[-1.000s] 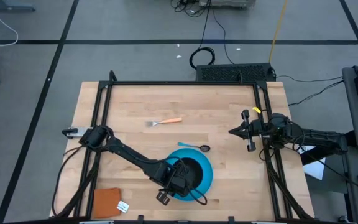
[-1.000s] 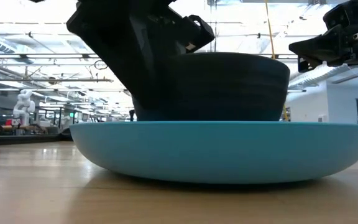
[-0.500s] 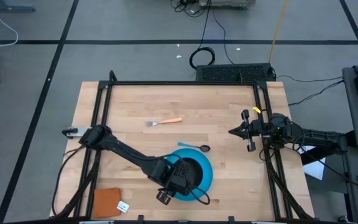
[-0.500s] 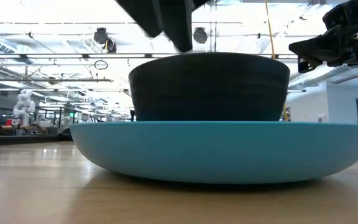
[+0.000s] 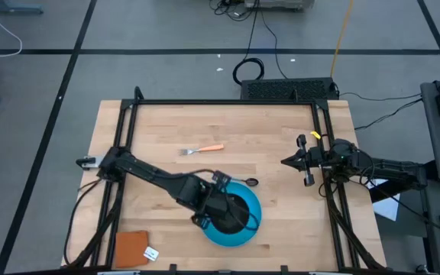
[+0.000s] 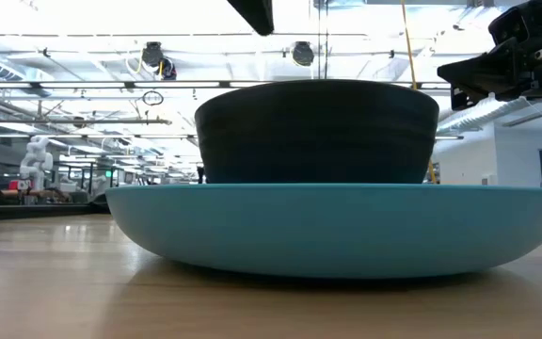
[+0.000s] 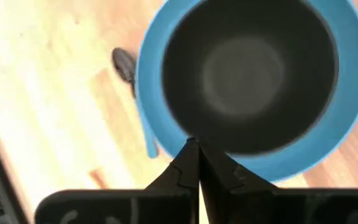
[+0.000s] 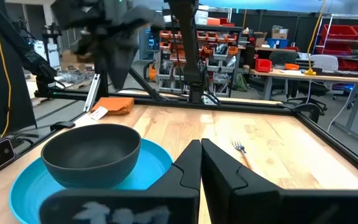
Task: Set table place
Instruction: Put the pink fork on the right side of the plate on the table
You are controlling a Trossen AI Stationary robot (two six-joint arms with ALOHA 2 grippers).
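Nearest the front edge of the tabletop (image 5: 166, 130), the small brown-orange square (image 5: 131, 247) with its white tag is seen at the left corner. Just beyond, the blue plate (image 5: 232, 235) is laid flat, and the black bowl (image 5: 234, 210) is seated upright in it. Above the bowl's rim the left hand (image 7: 198, 155) is held, clear of it, fingers pressed together on nothing. The teal-handled spoon (image 5: 237, 181) is found just behind the plate, close to its rim. Farther back, the orange-handled fork (image 5: 202, 150) is left well apart, mid-tabletop. Over at the right rail, the right hand (image 8: 201, 154) is parked, fingers likewise pressed together, empty.
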